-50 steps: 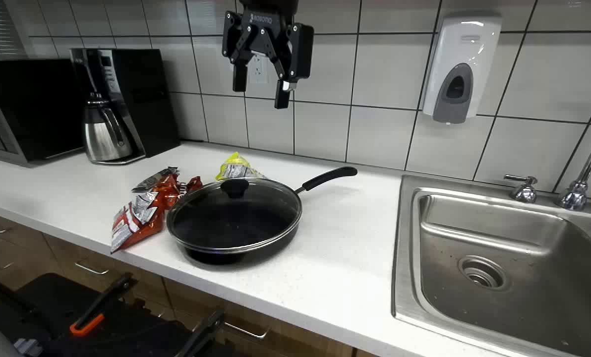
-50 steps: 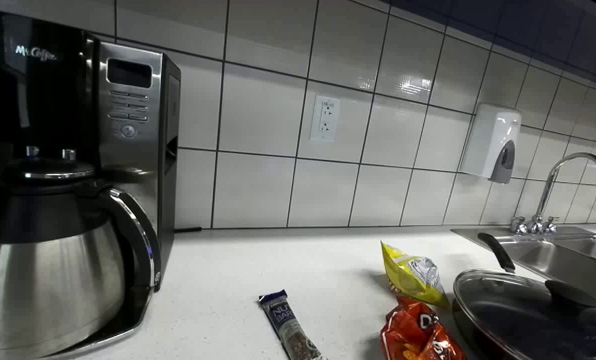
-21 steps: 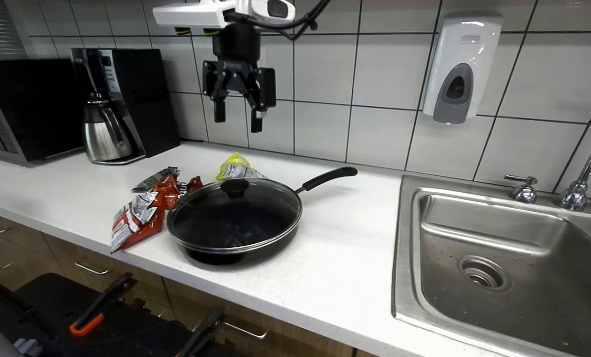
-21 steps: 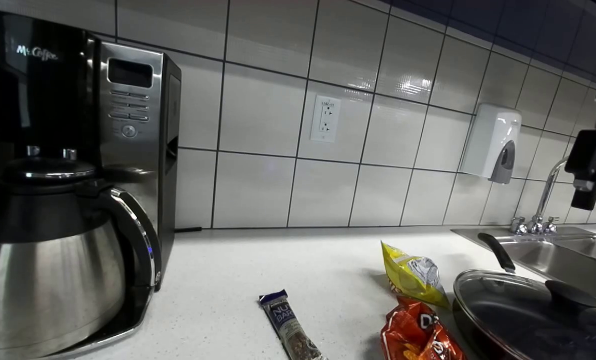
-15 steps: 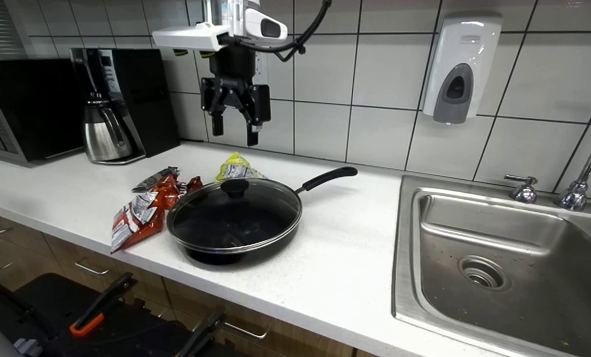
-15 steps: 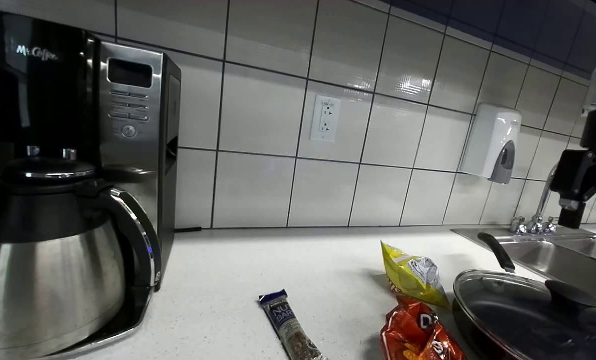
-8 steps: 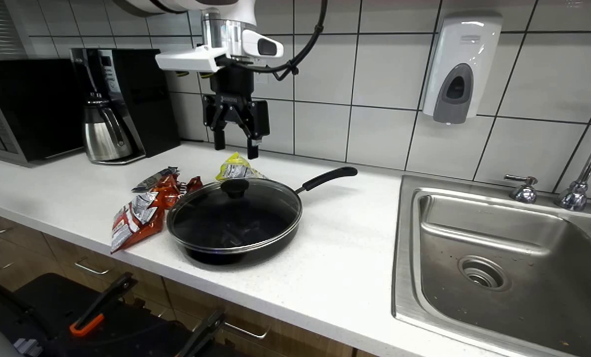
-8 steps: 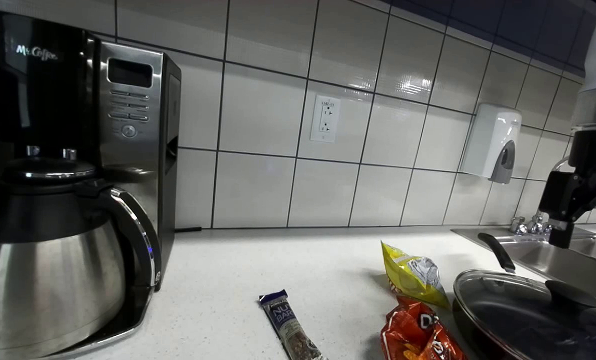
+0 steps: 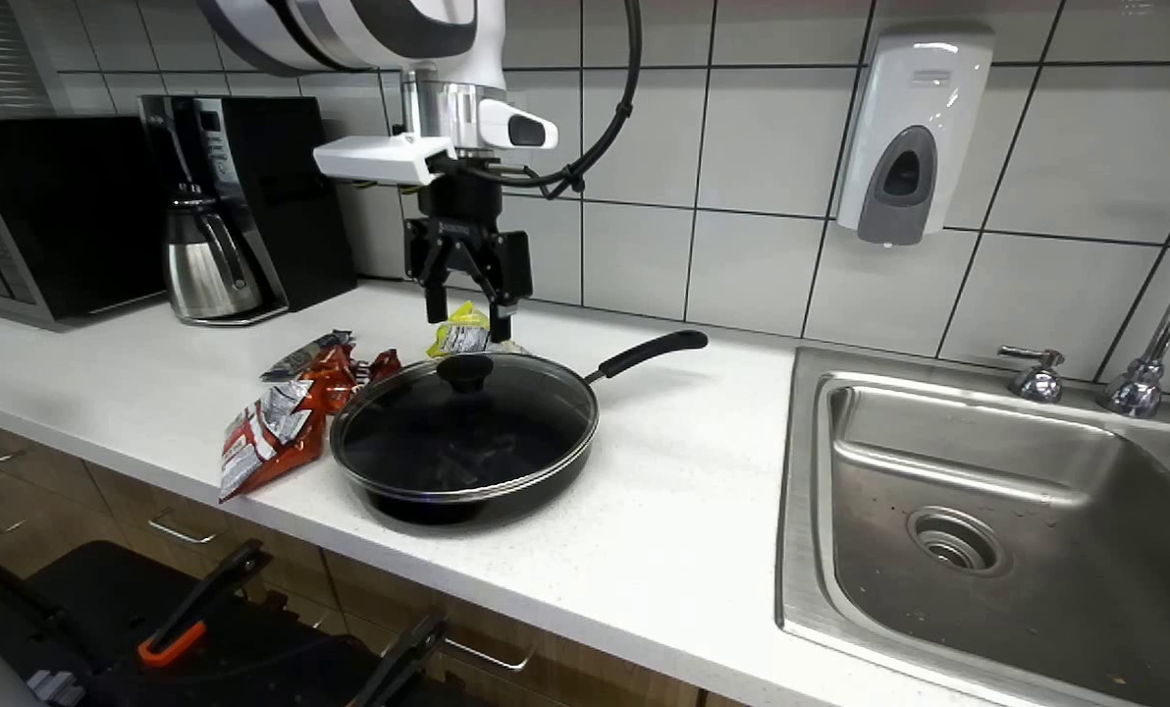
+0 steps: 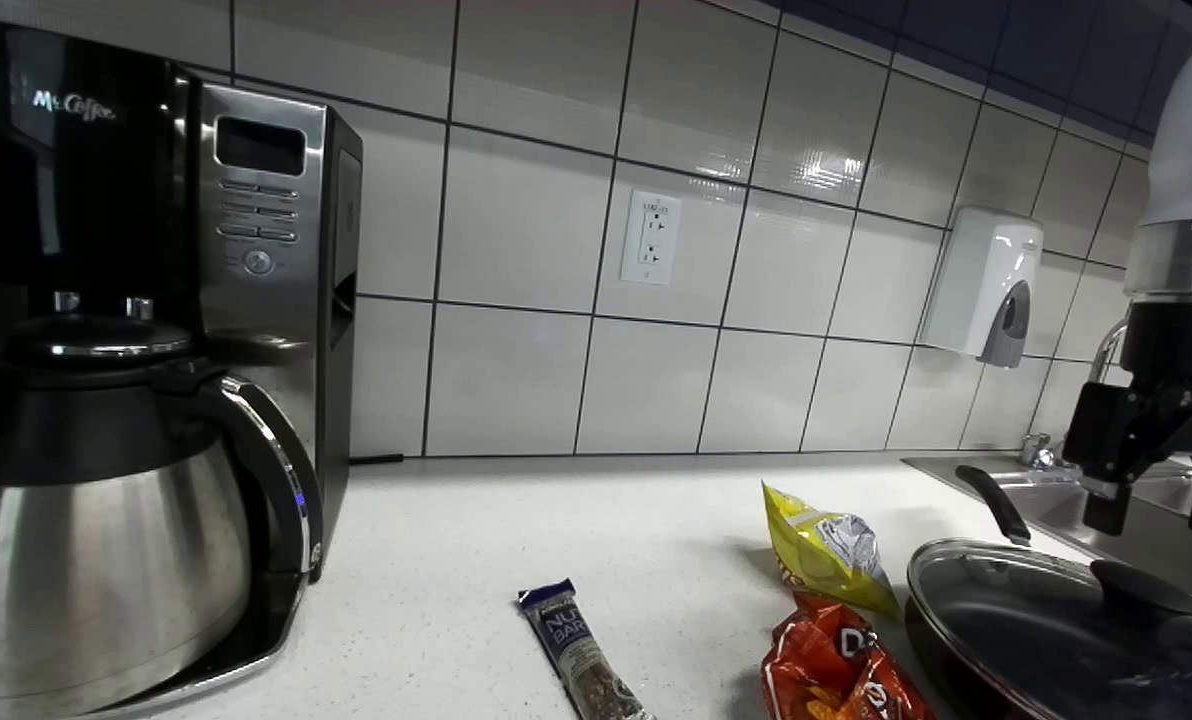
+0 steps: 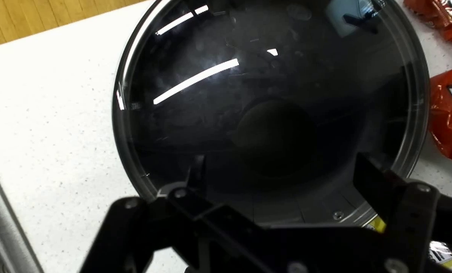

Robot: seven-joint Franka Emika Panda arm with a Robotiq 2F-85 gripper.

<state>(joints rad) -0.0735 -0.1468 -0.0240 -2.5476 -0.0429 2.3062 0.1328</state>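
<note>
A black frying pan with a glass lid (image 9: 467,432) sits on the white counter, and a dark round knob (image 9: 465,371) tops the lid. My gripper (image 9: 468,324) points down above the lid, open, with nothing between its fingers. In the wrist view the knob (image 11: 275,138) appears ahead of the spread fingertips, between their two lines. The fingers look apart from the lid. Behind the pan lies a yellow snack bag (image 10: 821,545), partly covered by a finger in an exterior view. A red chip bag (image 9: 271,432) rests against or close beside the pan.
The pan's handle (image 9: 654,352) extends toward the sink (image 9: 958,471). A nut bar (image 10: 581,650) lies on the counter. A coffee maker (image 10: 266,220) with a steel carafe and a microwave (image 9: 65,211) stand at one end. Behind runs a tiled wall with a soap dispenser (image 9: 914,137).
The arm has come down into both exterior views, shifting a little toward the coffee maker early on, then descending almost straight toward the lid. Its fingers stay spread. Pan and bags have not moved.
</note>
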